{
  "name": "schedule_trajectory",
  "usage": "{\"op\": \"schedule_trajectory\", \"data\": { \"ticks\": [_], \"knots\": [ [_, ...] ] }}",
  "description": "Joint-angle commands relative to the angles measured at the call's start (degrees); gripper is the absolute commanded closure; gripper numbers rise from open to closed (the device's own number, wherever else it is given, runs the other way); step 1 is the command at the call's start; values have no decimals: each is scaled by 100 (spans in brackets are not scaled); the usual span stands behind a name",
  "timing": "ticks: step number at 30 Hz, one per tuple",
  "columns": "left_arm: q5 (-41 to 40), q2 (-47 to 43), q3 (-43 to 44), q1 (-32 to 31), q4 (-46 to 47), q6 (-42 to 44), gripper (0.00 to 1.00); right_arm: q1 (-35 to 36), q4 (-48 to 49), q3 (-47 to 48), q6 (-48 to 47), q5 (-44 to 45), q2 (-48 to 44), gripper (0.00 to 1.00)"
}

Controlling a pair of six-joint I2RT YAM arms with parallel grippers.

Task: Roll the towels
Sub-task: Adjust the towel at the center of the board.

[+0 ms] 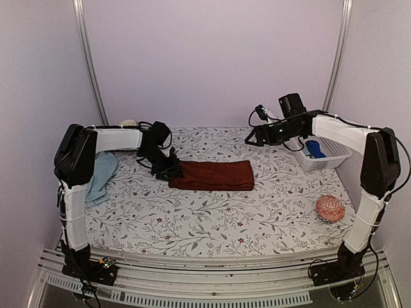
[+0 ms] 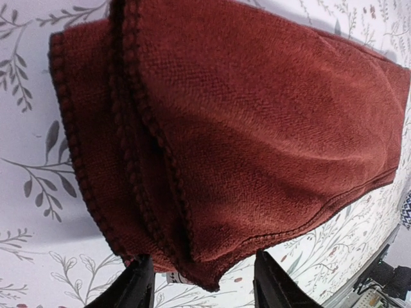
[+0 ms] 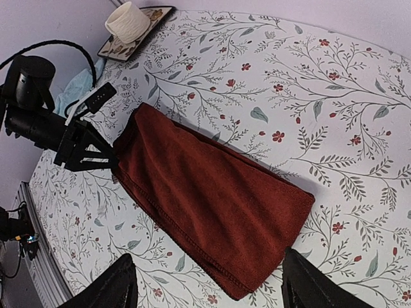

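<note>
— How many towels?
— Two. One red towel (image 1: pixel 212 175) lies flat in the middle of the counter (image 1: pixel 212 224), folded into a long strip. One blue towel (image 1: pixel 101 176) sits bunched at the counter's left edge, partly under the left arm and apart from the red one.
— And the hands?
— Two as well. The left hand (image 2: pixel 205 285) is at the red towel's left end. Its fingers (image 2: pixel 136 285) are partly spread, with the towel's corner between them, and not pinched on the cloth. The right hand (image 1: pixel 252 138) hangs above the counter beyond the towel's right end, opened wide and holding nothing.
— Anything else?
— One white basket (image 1: pixel 324 156) at the far right with one small blue thing (image 1: pixel 314 149) in it. One orange-pink ball (image 1: pixel 330 208) sits near the right edge, and one pale cup (image 3: pixel 127 21) stands on a tray (image 3: pixel 157 14) at the far left.
</note>
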Motion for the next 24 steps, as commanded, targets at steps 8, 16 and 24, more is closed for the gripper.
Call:
{"op": "schedule_trajectory", "data": {
  "ticks": [8,16,24],
  "knots": [
    [246,-15,212,52,-68,-151,52,26,-13,149,2,-91,103,22],
    [136,191,361,57,-121,-127,62,32,-4,86,-6,-99,48,21],
    [144,140,225,67,-159,-106,61,31,13,34,-23,-66,-11,21]
  ]
}}
